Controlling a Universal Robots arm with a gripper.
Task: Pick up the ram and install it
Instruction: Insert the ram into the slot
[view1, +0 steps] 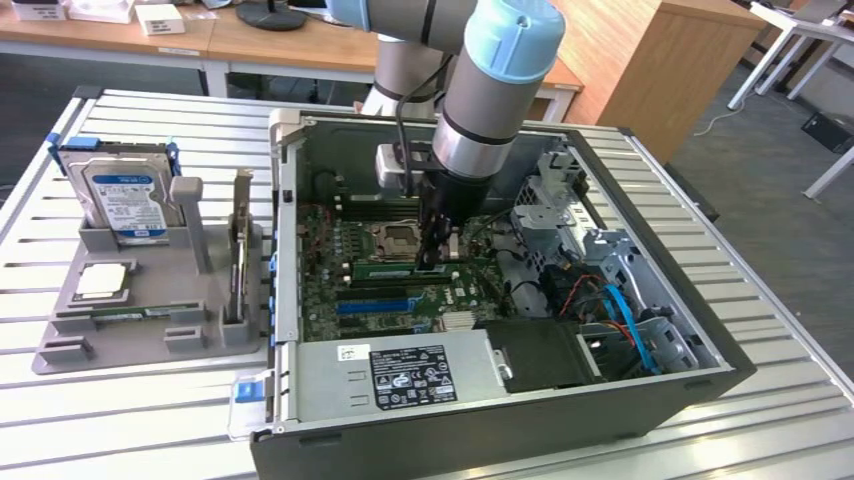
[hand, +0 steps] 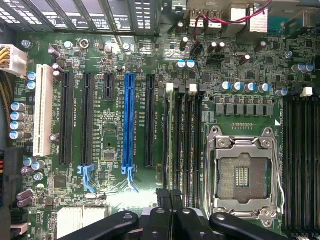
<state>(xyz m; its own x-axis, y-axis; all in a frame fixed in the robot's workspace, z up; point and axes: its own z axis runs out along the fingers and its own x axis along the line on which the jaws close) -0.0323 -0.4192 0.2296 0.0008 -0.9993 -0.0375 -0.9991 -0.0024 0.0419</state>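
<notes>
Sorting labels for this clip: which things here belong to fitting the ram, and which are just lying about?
Job in hand: ram, memory slots, hand.
Lying about: hard drive, processor chip, expansion card, all on the grey tray.

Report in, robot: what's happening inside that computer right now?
Gripper shut, right over the ram. Ram upright on the motherboard, beside the processor socket. Nothing blocking.
</notes>
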